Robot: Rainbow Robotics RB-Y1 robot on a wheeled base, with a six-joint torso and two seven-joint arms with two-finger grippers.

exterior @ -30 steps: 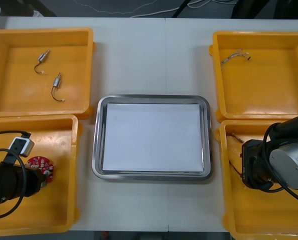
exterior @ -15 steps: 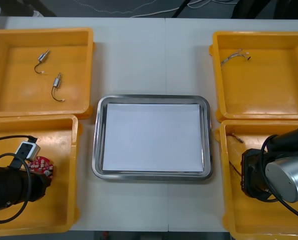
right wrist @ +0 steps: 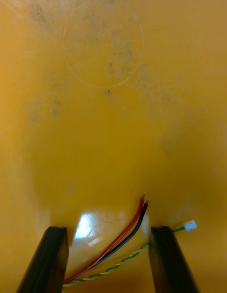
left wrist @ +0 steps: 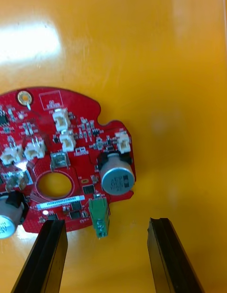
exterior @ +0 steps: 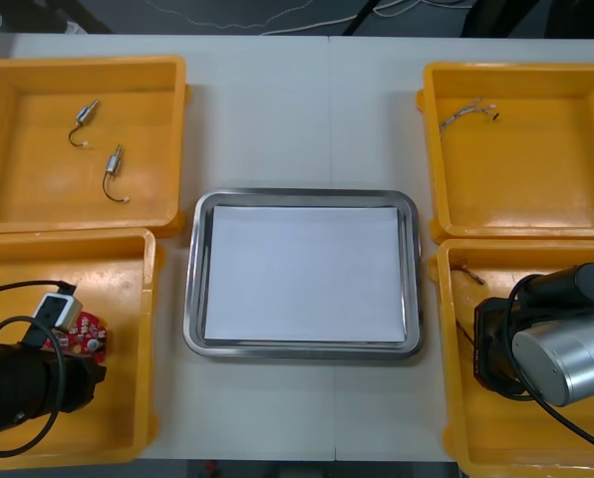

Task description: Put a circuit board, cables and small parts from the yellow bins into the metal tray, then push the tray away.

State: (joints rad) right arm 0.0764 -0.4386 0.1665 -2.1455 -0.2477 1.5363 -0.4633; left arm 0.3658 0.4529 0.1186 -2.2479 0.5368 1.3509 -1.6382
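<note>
- Left gripper [left wrist: 106, 222] low in the near left yellow bin [exterior: 128, 398], jaws wide. The red circuit board [left wrist: 85, 132] lies flat just ahead, its green connector [left wrist: 99, 217] poking into the gap.
- Right gripper [right wrist: 109, 229] down in the near right yellow bin [exterior: 456, 408], jaws wide, cables [right wrist: 127, 231] running between them.

Light table [exterior: 277, 110] with a centre seam [exterior: 329, 119], dark floor [exterior: 128, 12] beyond, pale cord [exterior: 277, 22] on it
</note>
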